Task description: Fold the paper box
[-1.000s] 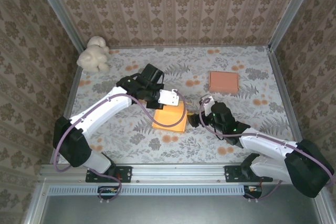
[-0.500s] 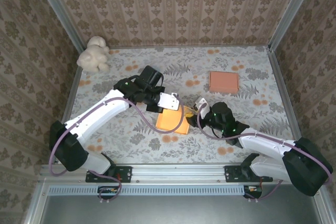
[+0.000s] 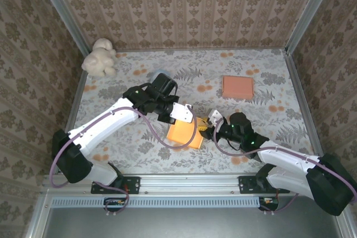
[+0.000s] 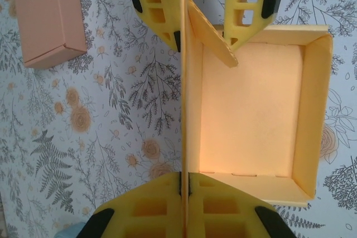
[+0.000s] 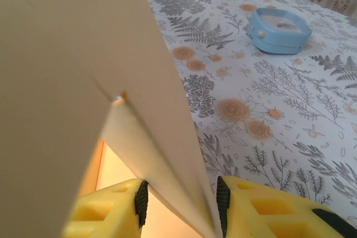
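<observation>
The orange paper box lies open-topped mid-table. In the left wrist view its floor faces up and one thin wall runs straight toward the camera. My left gripper is shut on that wall's near end; from above it sits over the box's far edge. My right gripper comes in from the right. It is only part shut around the same wall's other end with a slanted corner flap folded against it. Its yellow fingers show at the top of the left wrist view.
A finished pink box lies at the back right, also seen as a closed box from the left wrist. A cream plush toy sits in the back left corner. A blue round case lies behind the left arm.
The right gripper has moved in from beside the box and partly closed from wide open around the wall and flap. The box and left gripper have shifted slightly toward the near edge.
</observation>
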